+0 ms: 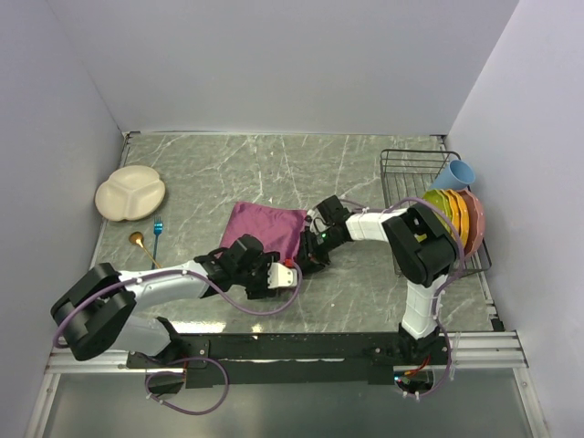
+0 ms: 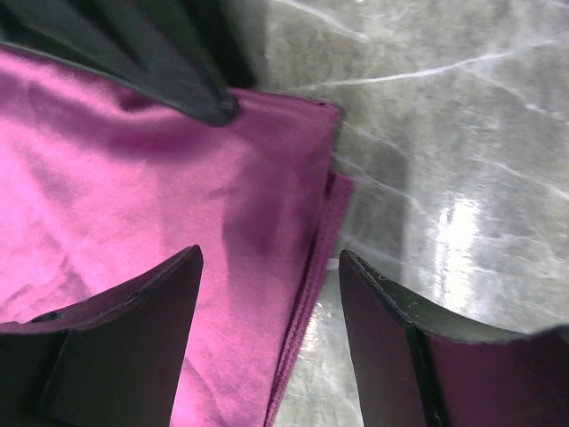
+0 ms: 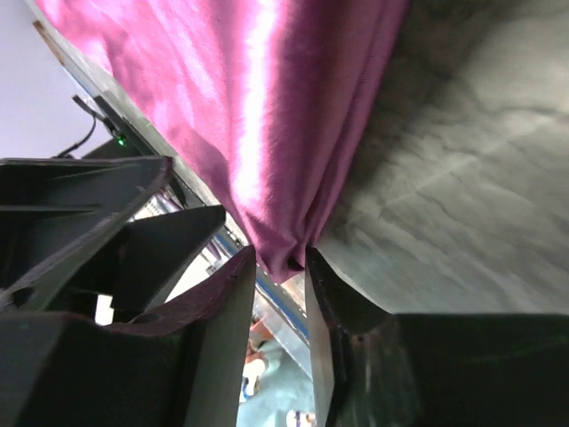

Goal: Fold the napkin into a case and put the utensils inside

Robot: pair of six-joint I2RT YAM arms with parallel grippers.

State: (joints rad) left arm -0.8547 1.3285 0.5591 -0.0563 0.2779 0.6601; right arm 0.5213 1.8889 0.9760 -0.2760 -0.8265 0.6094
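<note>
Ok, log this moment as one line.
napkin: folded | left gripper: open over its edge | right gripper: pinching its corner | fork, spoon: on table

In the top view, the lower edge of the napkin [image 1: 265,224] hides under the left gripper [image 1: 292,272] and right gripper [image 1: 315,257]. In the left wrist view, the napkin runs off the left side. The spoon [image 1: 137,240] is too small to see well.
</note>
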